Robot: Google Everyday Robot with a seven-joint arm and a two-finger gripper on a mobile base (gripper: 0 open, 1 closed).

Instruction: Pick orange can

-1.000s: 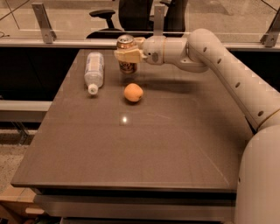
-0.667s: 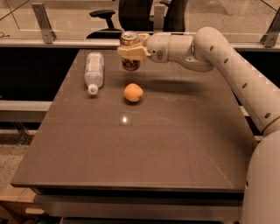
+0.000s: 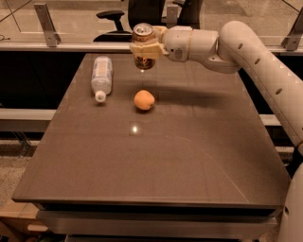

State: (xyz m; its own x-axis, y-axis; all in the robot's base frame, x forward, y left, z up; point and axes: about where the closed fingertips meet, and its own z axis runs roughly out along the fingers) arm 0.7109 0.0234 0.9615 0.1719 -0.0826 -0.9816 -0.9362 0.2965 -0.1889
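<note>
The orange can (image 3: 143, 61) has orange-brown sides and a silver top. It hangs upright in the air above the far part of the table (image 3: 156, 156). My gripper (image 3: 143, 47) is shut on the orange can, its pale fingers (image 3: 138, 47) wrapped around the can's upper half. The white arm reaches in from the right side of the view.
A round orange fruit (image 3: 144, 100) lies on the table below and in front of the can. A clear plastic bottle (image 3: 102, 77) with a white cap lies on its side at the far left. Office chairs (image 3: 142, 12) and a rail stand behind the table.
My gripper has risen with the orange can in it, lifting it clear of the table. The fruit and the bottle have not moved.
</note>
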